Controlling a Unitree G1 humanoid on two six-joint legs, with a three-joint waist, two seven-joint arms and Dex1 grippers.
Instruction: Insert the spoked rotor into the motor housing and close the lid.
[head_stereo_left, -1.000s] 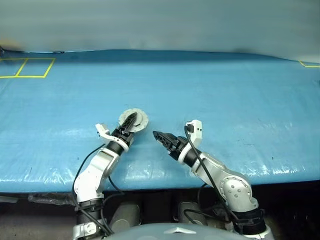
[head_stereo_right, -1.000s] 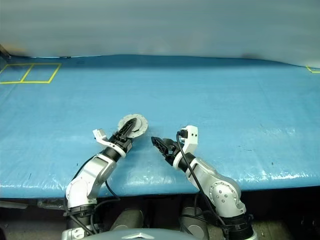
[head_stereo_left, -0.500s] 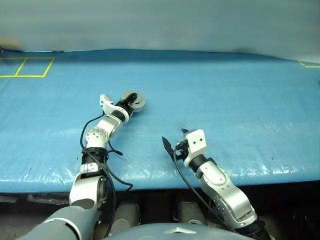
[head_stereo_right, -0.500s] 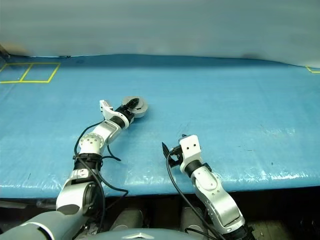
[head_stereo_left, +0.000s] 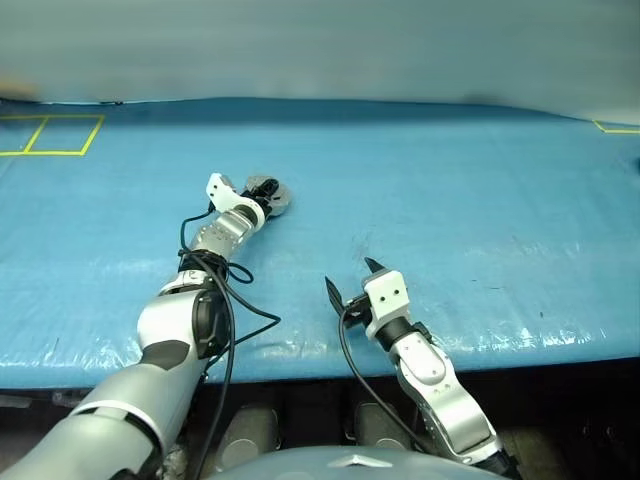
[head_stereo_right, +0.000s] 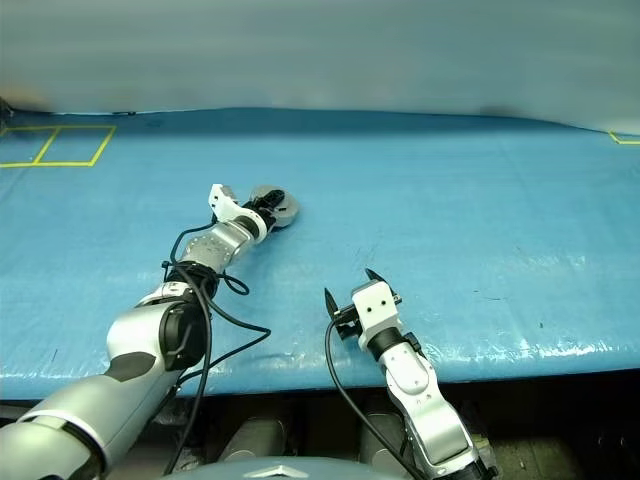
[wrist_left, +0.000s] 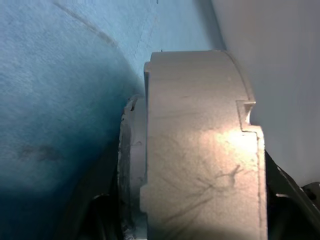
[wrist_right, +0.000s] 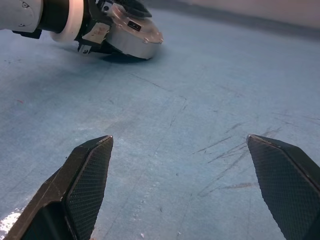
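The motor housing (head_stereo_left: 278, 200) is a round silver-grey metal piece resting on the blue table, left of centre and well away from me. My left gripper (head_stereo_left: 263, 190) reaches out to it on a stretched arm. The housing's grey side (wrist_left: 200, 150) sits very close in the left wrist view. I cannot tell the lid apart from the housing. The spoked rotor is out of view. My right gripper (head_stereo_left: 350, 278) hangs near the table's front edge. It is open, its fingertips (wrist_right: 90, 170) wide apart with only bare cover between them. From there the housing (wrist_right: 132, 44) shows with the left gripper at it.
The table (head_stereo_left: 450, 170) wears a blue cover with creases and scuffs. Yellow tape squares (head_stereo_left: 50, 135) mark the far left corner, and a short yellow mark (head_stereo_left: 615, 127) lies at the far right. A grey wall runs behind. The front edge (head_stereo_left: 520, 350) is close to me.
My left arm has stretched forward, taking the housing farther out on the table. My right gripper has drawn back toward the front edge, rolled over and opened wide.
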